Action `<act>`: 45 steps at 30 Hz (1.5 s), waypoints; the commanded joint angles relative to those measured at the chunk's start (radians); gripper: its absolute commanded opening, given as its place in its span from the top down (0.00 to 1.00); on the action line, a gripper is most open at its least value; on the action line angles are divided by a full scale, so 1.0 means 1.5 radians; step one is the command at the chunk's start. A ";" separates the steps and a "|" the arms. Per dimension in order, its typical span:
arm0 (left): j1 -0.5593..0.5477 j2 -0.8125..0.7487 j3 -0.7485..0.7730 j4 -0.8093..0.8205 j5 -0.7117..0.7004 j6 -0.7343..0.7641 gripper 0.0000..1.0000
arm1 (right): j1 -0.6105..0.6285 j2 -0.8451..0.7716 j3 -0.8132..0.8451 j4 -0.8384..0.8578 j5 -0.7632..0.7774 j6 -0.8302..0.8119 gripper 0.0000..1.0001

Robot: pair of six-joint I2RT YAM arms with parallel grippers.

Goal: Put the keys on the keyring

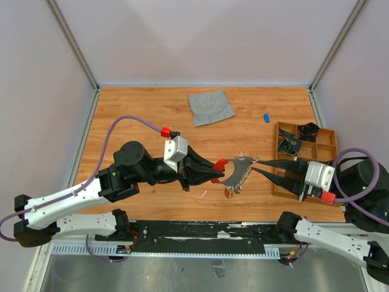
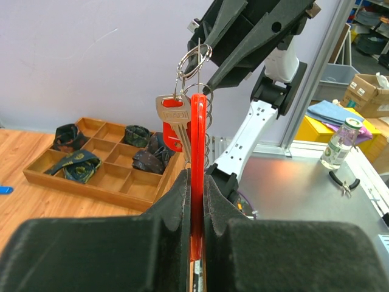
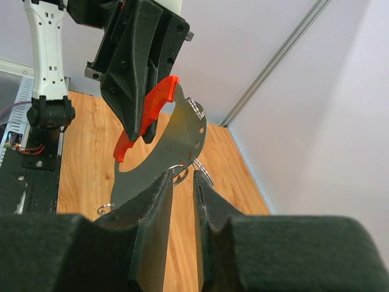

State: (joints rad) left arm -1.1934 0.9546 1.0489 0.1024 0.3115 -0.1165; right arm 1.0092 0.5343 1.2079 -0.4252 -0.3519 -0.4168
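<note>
Jaws: left gripper [image 2: 196, 182] clenched on keyring [image 2: 198, 121], right gripper [image 3: 182, 180] barely parted around small ring [image 2: 181, 64], hold unclear

The keyring [image 1: 234, 171], a red grip on a curved silvery plate pierced with holes, is held aloft, clamped at its red end in the left tool [image 1: 214, 173]. Silvery keys [image 1: 230, 191] are hung beneath on small rings
</note>
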 commanded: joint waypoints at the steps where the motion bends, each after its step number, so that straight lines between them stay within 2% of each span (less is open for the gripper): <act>1: 0.001 -0.016 0.019 0.026 0.002 0.002 0.99 | -0.004 0.005 0.017 -0.017 -0.007 -0.020 0.79; 19: 0.000 -0.020 0.014 0.026 0.002 0.003 0.99 | -0.004 0.001 0.002 0.002 0.051 -0.025 0.78; 35: 0.001 -0.018 0.016 0.026 0.001 0.003 0.99 | -0.004 -0.009 -0.023 0.060 0.041 0.004 0.72; 45: 0.001 -0.017 0.018 0.026 0.001 0.003 0.99 | -0.004 -0.008 -0.022 0.061 0.012 0.014 0.84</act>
State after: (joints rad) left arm -1.1934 0.9440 1.0489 0.1017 0.3115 -0.1162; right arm 1.0092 0.5331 1.1816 -0.3702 -0.2962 -0.4191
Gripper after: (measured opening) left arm 0.070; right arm 0.168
